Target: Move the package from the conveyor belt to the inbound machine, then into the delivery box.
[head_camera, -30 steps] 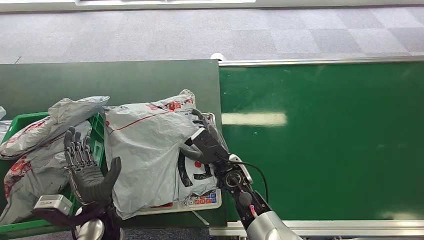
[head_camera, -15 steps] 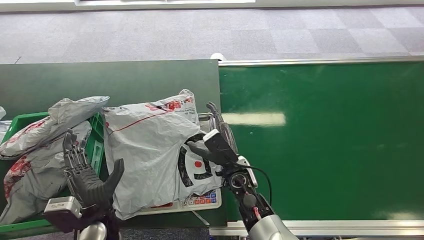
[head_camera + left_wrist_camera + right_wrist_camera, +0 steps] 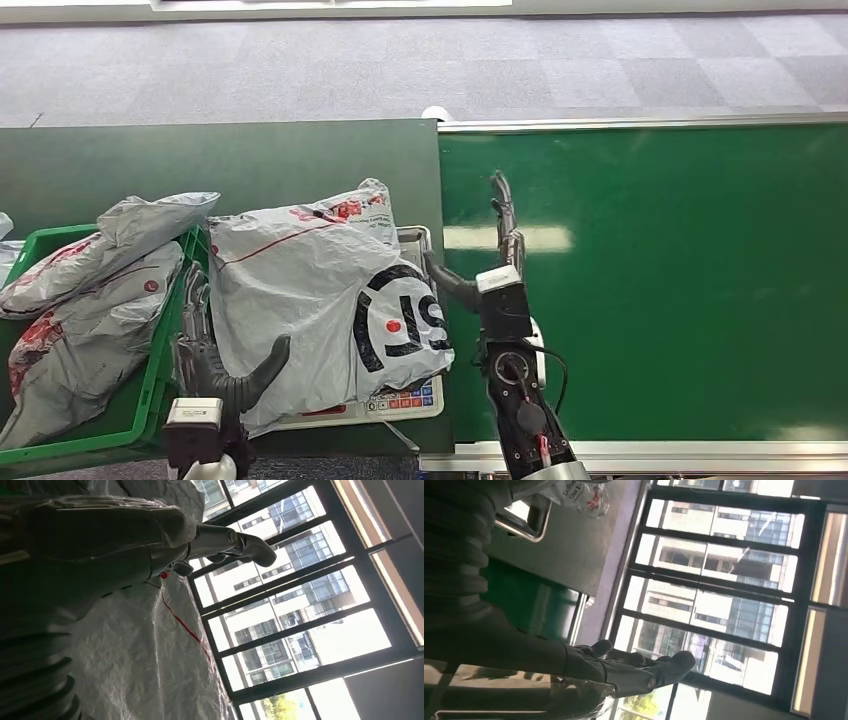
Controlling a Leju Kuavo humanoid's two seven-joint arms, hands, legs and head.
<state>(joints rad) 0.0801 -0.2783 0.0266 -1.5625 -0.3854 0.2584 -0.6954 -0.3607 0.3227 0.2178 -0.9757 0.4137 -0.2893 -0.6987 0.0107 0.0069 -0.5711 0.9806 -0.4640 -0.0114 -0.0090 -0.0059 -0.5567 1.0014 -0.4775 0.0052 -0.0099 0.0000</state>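
Package [image 3: 310,310] (black "ST" lettering) on inbound machine [image 3: 405,402]; left hand [image 3: 225,365], right hand [image 3: 495,255] both released.

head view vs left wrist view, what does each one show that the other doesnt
The head view alone shows the bright green conveyor belt, the green plastic delivery box with grey bags in it, the white inbound machine under the package, and the right hand open above the belt's edge. The left wrist view alone shows tall dark-framed windows with buildings beyond. Both show the crinkled grey plastic package with its thin red line and the left hand at its side.
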